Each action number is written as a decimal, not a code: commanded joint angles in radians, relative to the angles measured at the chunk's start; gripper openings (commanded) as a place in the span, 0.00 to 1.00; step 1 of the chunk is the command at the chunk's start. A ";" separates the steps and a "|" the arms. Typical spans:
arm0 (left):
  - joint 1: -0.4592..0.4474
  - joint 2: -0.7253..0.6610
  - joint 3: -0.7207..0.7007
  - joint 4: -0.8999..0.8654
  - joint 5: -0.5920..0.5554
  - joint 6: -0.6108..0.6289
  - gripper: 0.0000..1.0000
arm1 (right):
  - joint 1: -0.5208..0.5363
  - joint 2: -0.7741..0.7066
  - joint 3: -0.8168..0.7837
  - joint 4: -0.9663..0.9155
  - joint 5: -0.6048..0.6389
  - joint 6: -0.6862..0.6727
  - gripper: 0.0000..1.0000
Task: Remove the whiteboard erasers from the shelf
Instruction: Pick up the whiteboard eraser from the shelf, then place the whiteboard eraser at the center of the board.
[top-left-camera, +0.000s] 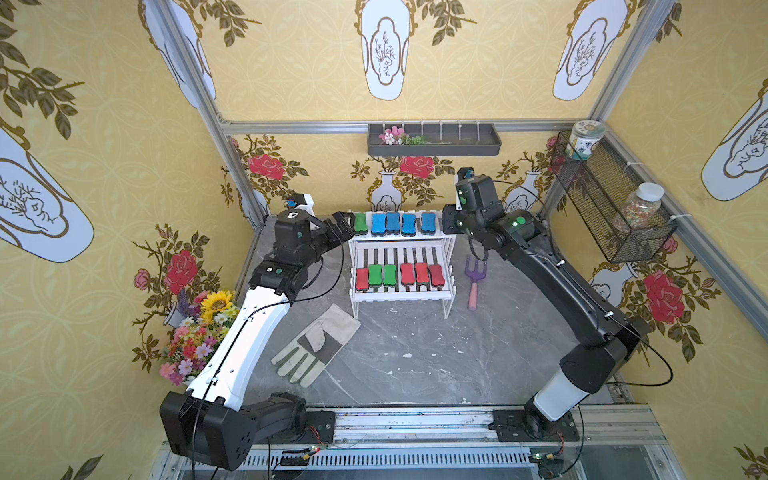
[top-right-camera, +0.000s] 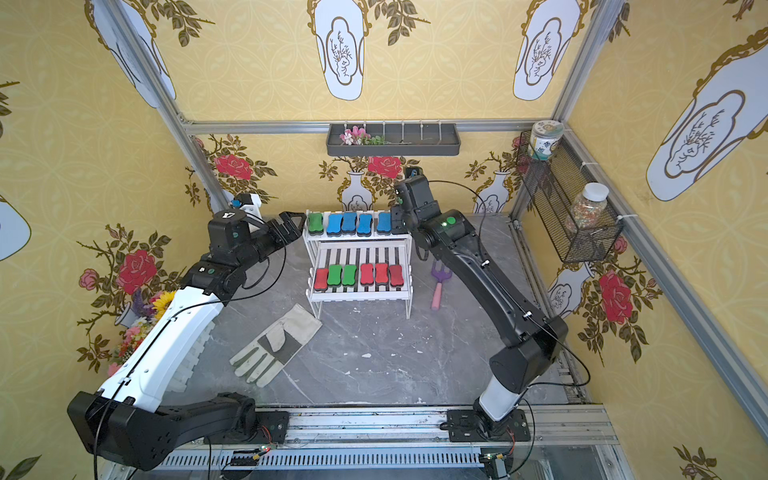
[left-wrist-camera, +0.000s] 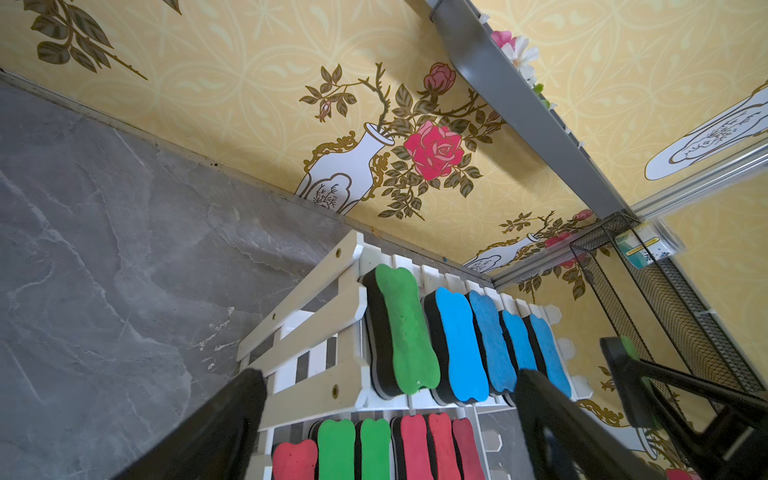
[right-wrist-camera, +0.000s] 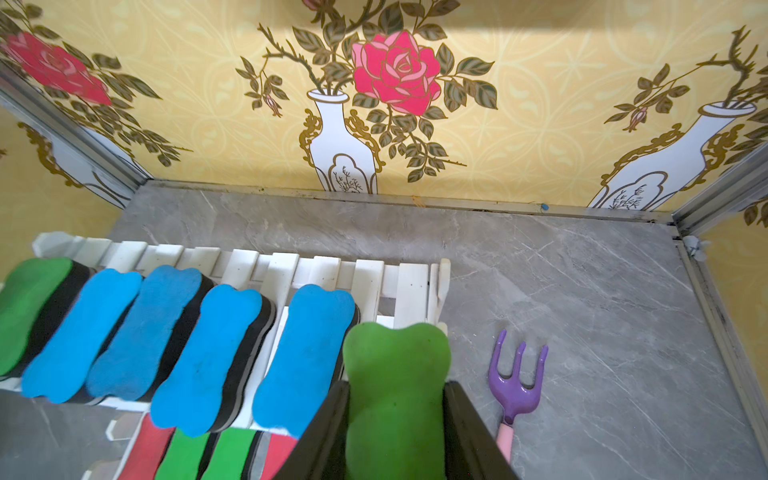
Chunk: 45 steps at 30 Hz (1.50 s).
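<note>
Right claw (right-wrist-camera: 395, 386) pinches a green whiteboard eraser (right-wrist-camera: 395, 357) beside the blue ones (right-wrist-camera: 305, 357); left claw (left-wrist-camera: 388, 376) gapes wide before the shelf (left-wrist-camera: 307, 332)

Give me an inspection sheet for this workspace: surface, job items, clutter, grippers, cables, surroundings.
Surface: grey marbled tabletop, white flecks.
Job's things: white shelf; upper tier, one green eraser and four blue erasers; lower tier, four red erasers, two green erasers.
Clutter: work glove, garden fork, flower bunch.
Grippers: left gripper open by the upper tier's left end; right gripper shut on a second green eraser at its right end.
Cables: black cables along both arms.
Surroundings: wall tray, mesh basket with two jars.
</note>
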 joint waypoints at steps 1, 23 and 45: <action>0.001 -0.008 -0.012 0.011 -0.018 0.012 1.00 | 0.006 -0.092 -0.093 0.068 -0.054 0.057 0.39; 0.002 -0.008 -0.001 0.008 0.003 0.007 0.99 | 0.276 -0.530 -1.163 0.265 -0.114 0.431 0.38; 0.002 0.037 0.020 -0.006 0.006 -0.001 0.99 | 0.267 -0.179 -1.150 0.444 -0.025 0.430 0.38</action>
